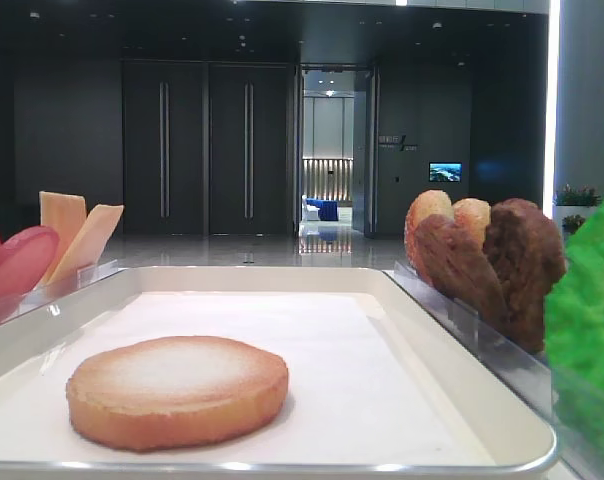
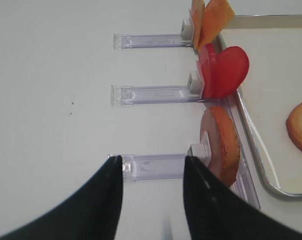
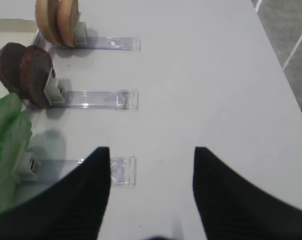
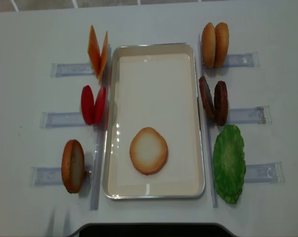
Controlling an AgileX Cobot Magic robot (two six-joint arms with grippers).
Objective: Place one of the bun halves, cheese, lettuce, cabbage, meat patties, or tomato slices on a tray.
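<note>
One bun half [image 4: 148, 150] lies flat on the white tray [image 4: 154, 74], near its front end. A second bun half [image 2: 222, 145] stands on edge in a holder left of the tray. My left gripper [image 2: 152, 159] hovers open over that holder's clear rail, with nothing between its fingers. Tomato slices [image 2: 223, 72] and cheese [image 2: 211, 20] stand further along the same side. Right of the tray are two buns [image 3: 58, 20], meat patties [image 3: 26, 72] and lettuce [image 3: 8, 145]. My right gripper [image 3: 151, 150] is open and empty beside the lettuce holder.
Clear plastic holders [image 4: 242, 116] stick out from both long sides of the tray. The white table's right edge [image 3: 283, 75] drops to grey floor. A dark part of the robot [image 4: 149, 229] sits at the table's front edge.
</note>
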